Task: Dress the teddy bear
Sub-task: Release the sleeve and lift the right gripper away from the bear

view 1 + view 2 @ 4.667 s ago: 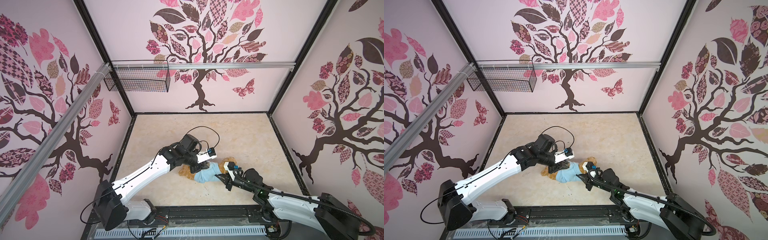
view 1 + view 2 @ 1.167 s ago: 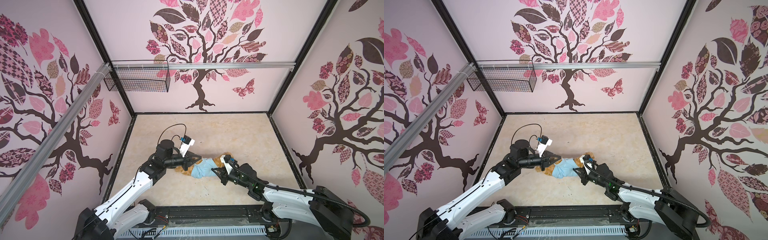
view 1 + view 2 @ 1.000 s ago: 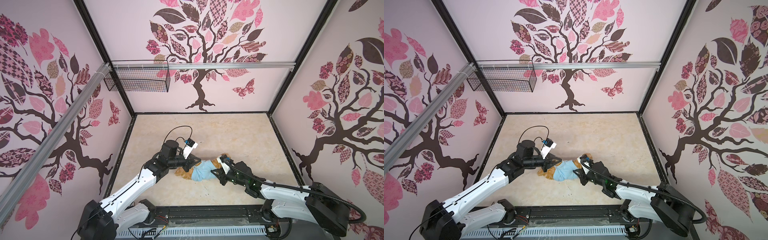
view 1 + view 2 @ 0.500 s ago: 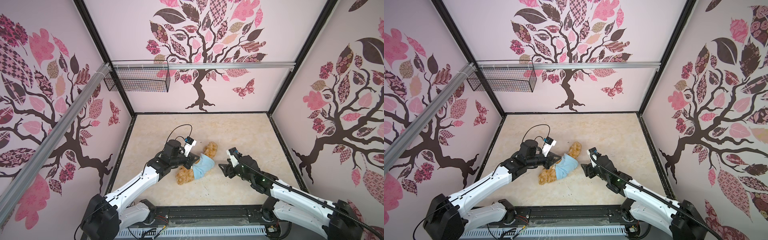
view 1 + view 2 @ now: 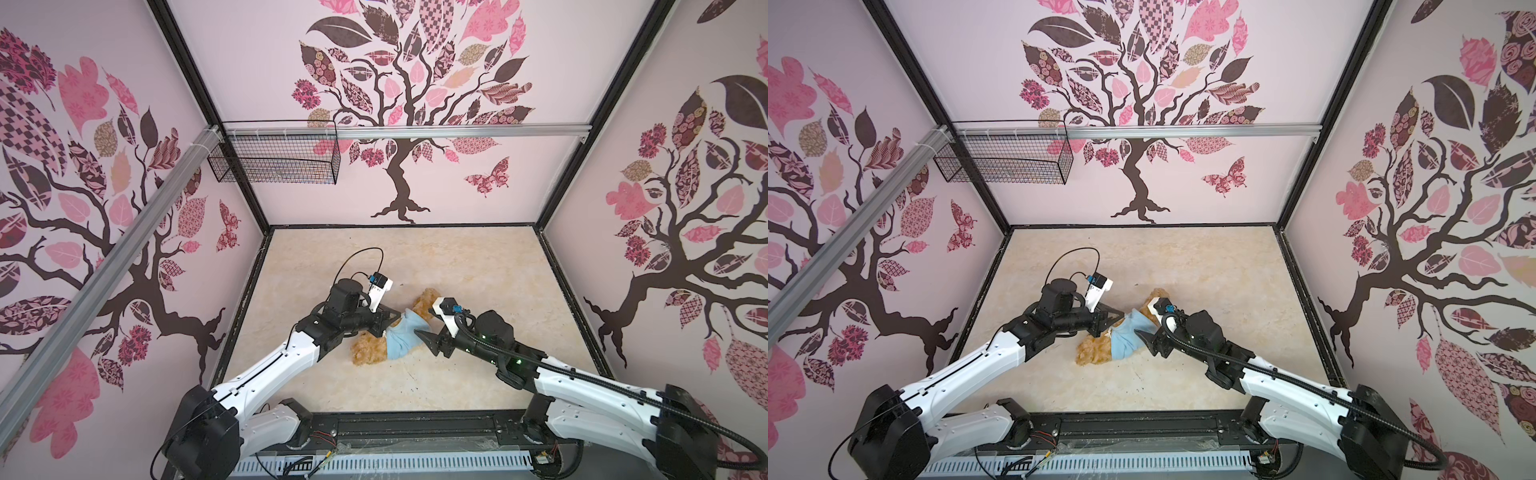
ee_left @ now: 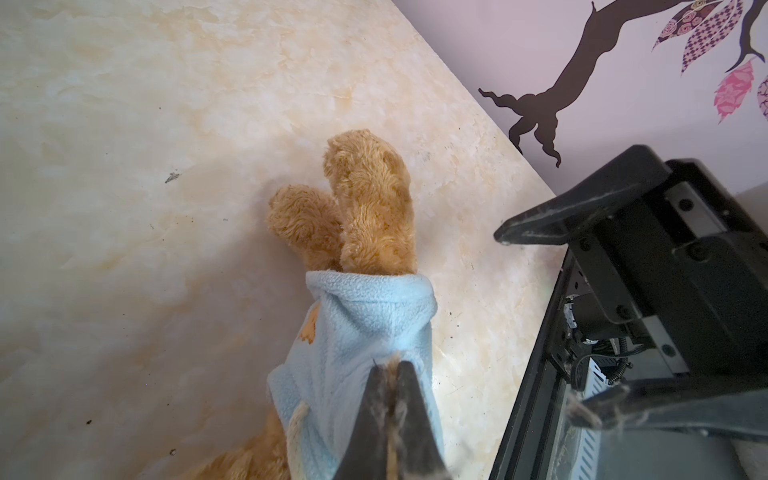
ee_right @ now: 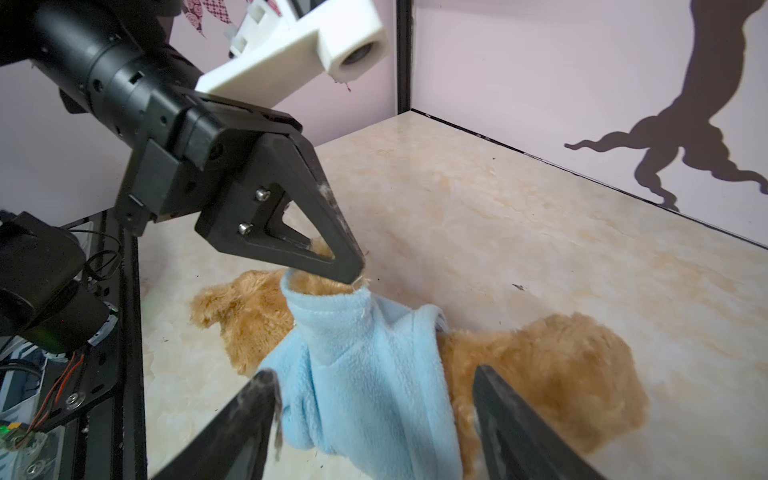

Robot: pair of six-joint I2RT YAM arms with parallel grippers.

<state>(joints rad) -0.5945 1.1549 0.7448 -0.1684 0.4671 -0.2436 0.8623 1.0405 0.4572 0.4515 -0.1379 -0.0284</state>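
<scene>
The golden-brown teddy bear point(image 5: 370, 353) point(image 5: 1092, 351) lies slantwise on the table, its trunk wrapped in a light-blue shirt point(image 5: 401, 338) point(image 5: 1125, 338) point(image 7: 357, 353). My left gripper point(image 5: 397, 322) point(image 5: 1119, 318) point(image 6: 388, 368) point(image 7: 353, 270) is shut on brown fur that pokes out of the raised sleeve. In the left wrist view, two stubby limbs point(image 6: 370, 208) stick out of the shirt's point(image 6: 365, 316) far opening. My right gripper point(image 5: 424, 336) point(image 5: 1144, 334) point(image 7: 374, 376) point(image 6: 540, 324) is open, one finger on each side of the shirt, gripping nothing.
The marbled tabletop point(image 5: 478, 270) is walled in on three sides. A black rail point(image 5: 415, 428) runs along its front edge. A wire basket point(image 5: 274, 160) hangs high at the back left.
The bear has swung from lying crosswise to slantwise. My right gripper opened, let go and drew off to the right, then came back around the shirt. The left gripper has closed.
</scene>
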